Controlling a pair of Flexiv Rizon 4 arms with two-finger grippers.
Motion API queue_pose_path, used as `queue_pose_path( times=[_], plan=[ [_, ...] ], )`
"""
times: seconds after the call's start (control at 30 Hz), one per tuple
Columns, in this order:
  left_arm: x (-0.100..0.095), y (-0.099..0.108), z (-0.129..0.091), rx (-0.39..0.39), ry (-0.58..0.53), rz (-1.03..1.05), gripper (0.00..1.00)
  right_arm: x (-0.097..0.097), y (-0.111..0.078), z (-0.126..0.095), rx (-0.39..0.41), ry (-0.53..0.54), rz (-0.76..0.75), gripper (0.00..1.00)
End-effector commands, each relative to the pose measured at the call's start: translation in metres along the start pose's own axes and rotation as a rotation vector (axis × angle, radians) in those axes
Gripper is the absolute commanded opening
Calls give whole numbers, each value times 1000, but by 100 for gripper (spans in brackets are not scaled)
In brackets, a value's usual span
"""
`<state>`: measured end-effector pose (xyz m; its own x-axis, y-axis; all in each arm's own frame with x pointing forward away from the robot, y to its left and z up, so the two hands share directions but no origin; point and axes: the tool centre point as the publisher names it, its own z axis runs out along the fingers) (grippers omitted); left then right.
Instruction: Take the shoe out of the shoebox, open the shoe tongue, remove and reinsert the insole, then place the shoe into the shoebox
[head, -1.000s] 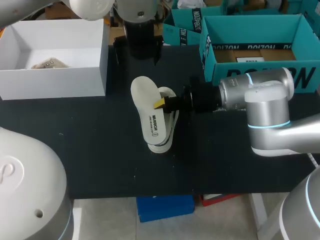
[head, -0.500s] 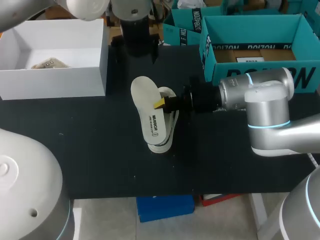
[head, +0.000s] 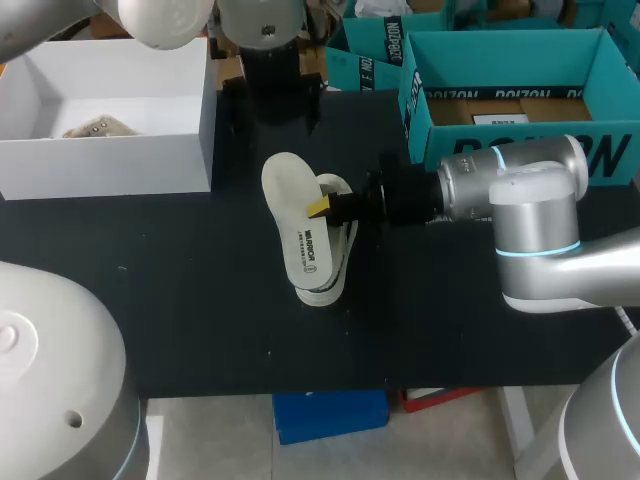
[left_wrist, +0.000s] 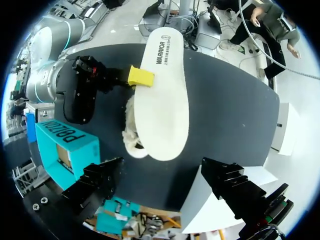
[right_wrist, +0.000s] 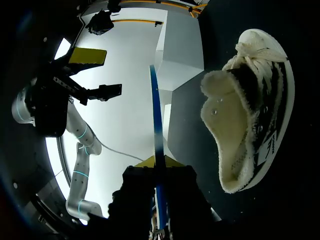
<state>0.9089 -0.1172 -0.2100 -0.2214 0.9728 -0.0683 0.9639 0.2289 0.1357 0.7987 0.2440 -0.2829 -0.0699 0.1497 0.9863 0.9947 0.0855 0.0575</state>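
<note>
A white insole (head: 296, 220) hangs over the table's middle, its edge pinched in my right gripper (head: 320, 207), which comes in from the right and is shut on it. Under it, on the black table, lies the white-and-black shoe (head: 335, 272) with fleecy lining, partly hidden. In the right wrist view the insole (right_wrist: 157, 130) shows edge-on between the fingers and the shoe (right_wrist: 250, 110) lies beside it. My left gripper (head: 270, 95) hovers at the back, open and empty. From its wrist the insole (left_wrist: 162, 95) and the shoe (left_wrist: 131, 135) lie ahead of the gripper (left_wrist: 165, 185).
The white shoebox (head: 205, 110) stands open at the back left with a beige item (head: 95, 127) inside. Teal boxes (head: 520, 150) line the back right, close behind my right arm. The black table (head: 200, 320) ends near the front edge.
My left arm has shifted slightly to the left at the back. The right gripper, the insole and the shoe have kept still.
</note>
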Motion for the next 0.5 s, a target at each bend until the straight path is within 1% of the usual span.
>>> queue_pose_path(
  times=[0.03, 0.5],
  plan=[
    [10, -18, -6, -37, -9, -3, 100, -1, 0, 2, -3, 0, 0, 0],
    [14, -84, -14, -36, -21, 7, 100, -1, 0, 2, -3, 0, 0, 0]
  ],
)
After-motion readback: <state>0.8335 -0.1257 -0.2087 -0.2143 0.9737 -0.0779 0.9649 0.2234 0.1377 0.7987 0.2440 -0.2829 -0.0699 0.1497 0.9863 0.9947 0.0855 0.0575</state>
